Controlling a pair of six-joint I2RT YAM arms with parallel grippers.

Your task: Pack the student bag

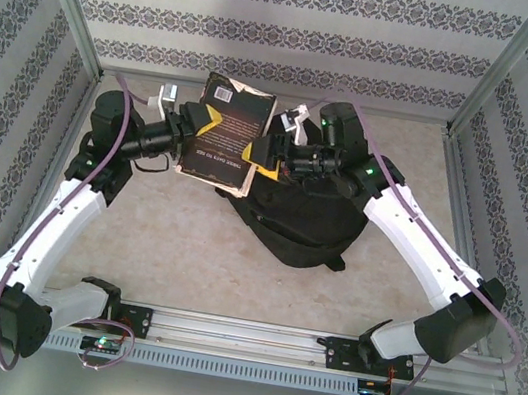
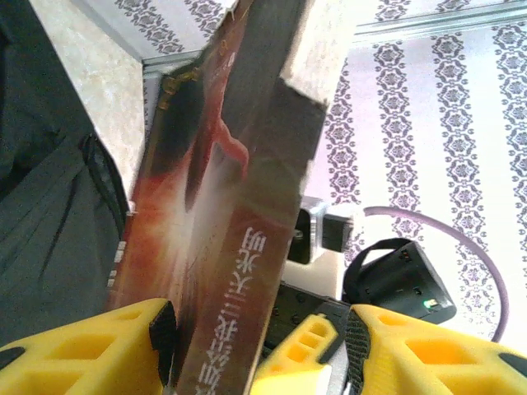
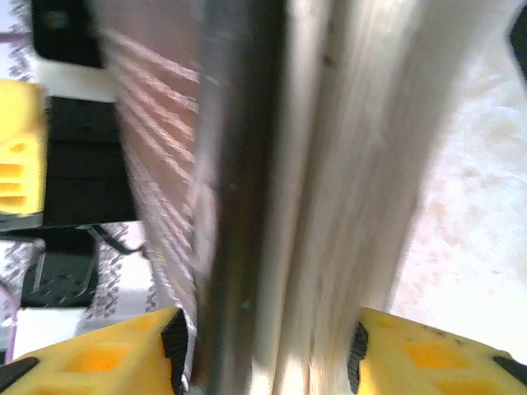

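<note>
two grippers meet at a dark book (image 1: 229, 133) held over the table (image 1: 164, 252); the left gripper (image 1: 198, 126) is seen spread wider than the book's left edge, with one pad (image 2: 163, 329) touching it; whether the right gripper (image 1: 274, 151) clamps the right edge cannot be told, its close view being blurred; the black backpack (image 1: 293, 218) lies mid-table, just beneath the book

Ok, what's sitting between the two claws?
A dark paperback book spans from the left claw to the right claw; the top view shows it.
</note>
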